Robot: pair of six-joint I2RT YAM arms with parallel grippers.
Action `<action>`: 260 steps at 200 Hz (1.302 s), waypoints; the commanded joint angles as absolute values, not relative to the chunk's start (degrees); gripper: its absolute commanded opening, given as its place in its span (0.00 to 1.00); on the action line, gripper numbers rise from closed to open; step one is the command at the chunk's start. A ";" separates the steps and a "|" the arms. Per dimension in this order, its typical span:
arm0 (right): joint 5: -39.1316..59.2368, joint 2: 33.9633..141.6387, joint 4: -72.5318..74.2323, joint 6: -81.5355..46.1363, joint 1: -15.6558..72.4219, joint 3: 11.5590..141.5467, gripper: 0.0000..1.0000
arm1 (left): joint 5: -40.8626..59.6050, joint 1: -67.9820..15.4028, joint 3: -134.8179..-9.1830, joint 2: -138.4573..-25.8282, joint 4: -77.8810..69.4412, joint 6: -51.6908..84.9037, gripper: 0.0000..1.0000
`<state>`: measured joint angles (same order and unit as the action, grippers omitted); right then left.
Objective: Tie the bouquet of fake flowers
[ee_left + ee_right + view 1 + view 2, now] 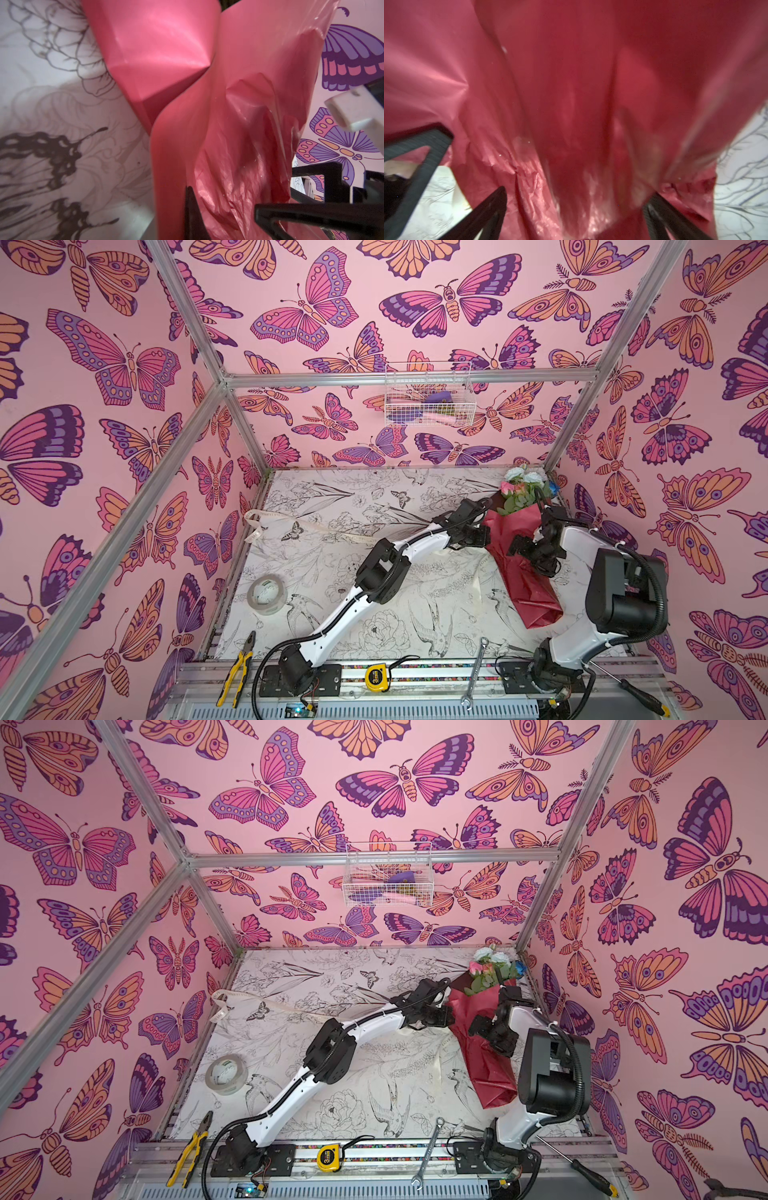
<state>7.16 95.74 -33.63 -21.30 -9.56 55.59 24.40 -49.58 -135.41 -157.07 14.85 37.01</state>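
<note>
The bouquet of fake flowers lies at the back right of the table, its white, pink and blue heads toward the back wall. Glossy dark red wrapping paper covers its stems. My left gripper reaches across and is shut on the paper's left edge. In the left wrist view only one black finger of the left gripper shows against the paper. My right gripper stands open with the wrapped bundle between its fingers.
A cream ribbon trails from the back left under the left arm. A tape roll sits at the left. Pliers, a tape measure, a wrench and a screwdriver lie along the front rail. A wire basket hangs on the back wall.
</note>
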 commanded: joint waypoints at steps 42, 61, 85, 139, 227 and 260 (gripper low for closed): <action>-1.47 104.92 -39.55 -19.64 -4.76 60.24 0.99 | 24.48 -50.34 -135.79 -158.74 17.17 36.95 0.00; -2.10 105.74 -40.23 -20.53 -4.75 61.28 0.89 | 24.90 -50.36 -135.81 -158.52 17.13 37.36 0.00; -2.42 107.01 -41.51 -20.32 -4.54 62.89 0.60 | 25.13 -50.35 -135.81 -157.54 17.06 37.27 0.00; -7.71 109.50 -44.20 -19.65 -4.62 66.27 0.00 | 24.61 -49.71 -133.95 -152.26 17.07 35.50 0.20; -4.28 97.00 -40.17 -20.11 -4.61 63.21 0.00 | 17.49 -41.90 -97.86 -122.53 1.22 35.78 0.93; -1.52 88.31 -39.65 -20.89 -4.58 62.15 0.00 | 14.24 -37.61 -82.93 -110.89 -4.09 36.46 0.99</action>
<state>-3.49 94.96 -41.21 -20.18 -4.32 62.17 17.82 -39.90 -91.53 -116.84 1.45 35.79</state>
